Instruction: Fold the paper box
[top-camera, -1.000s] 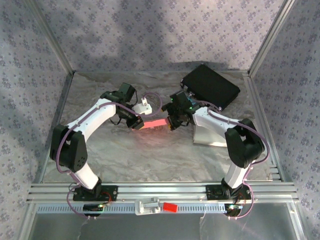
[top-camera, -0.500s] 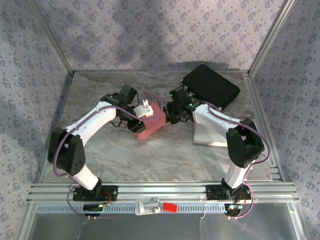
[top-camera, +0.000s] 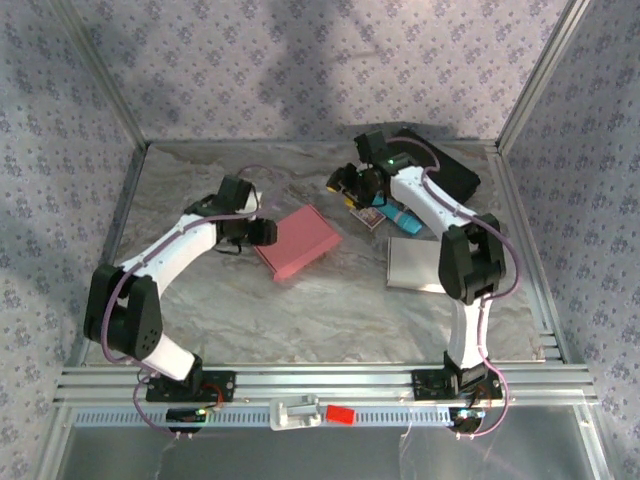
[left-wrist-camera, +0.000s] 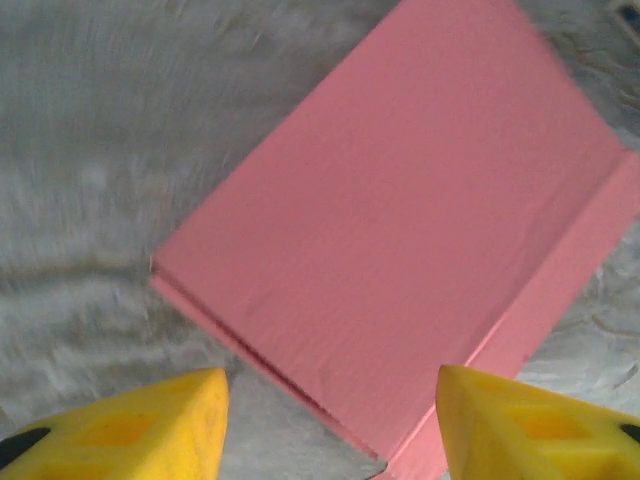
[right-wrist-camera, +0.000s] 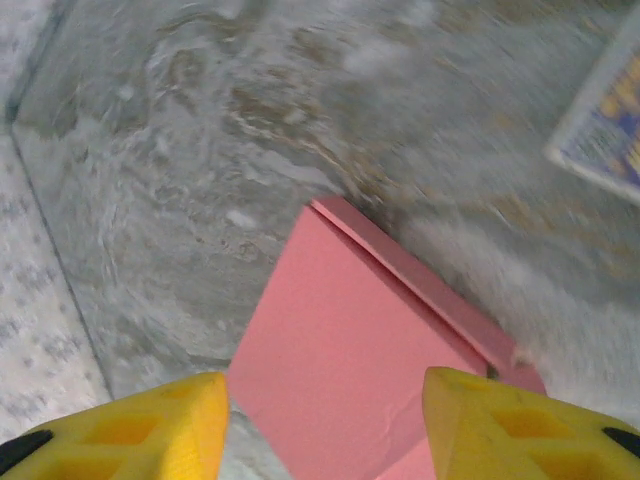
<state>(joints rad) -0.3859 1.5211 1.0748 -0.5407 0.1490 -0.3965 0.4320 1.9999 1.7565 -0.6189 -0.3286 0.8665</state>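
Note:
The pink paper box (top-camera: 298, 243) lies flat and closed on the marbled table, near its middle. My left gripper (top-camera: 264, 232) hovers at the box's left edge. In the left wrist view the box (left-wrist-camera: 400, 220) spreads out beyond the open yellow fingertips (left-wrist-camera: 190, 415) of the left gripper (left-wrist-camera: 330, 425), which touch nothing. My right gripper (top-camera: 343, 186) hangs above and behind the box, apart from it. From the right wrist the box (right-wrist-camera: 350, 360) sits below the open right gripper (right-wrist-camera: 325, 415), with nothing between the fingers.
A black case (top-camera: 440, 165) lies at the back right. A printed card (top-camera: 372, 214) and a cyan item (top-camera: 403, 222) rest beside the right arm, and a white sheet (top-camera: 415, 265) lies in front of them. Patterned walls close in the table on three sides.
Both grippers held the pink box up between them; now it lies flat on the table. Both have let go, the left drawing slightly left, the right pulling up and away toward the back.

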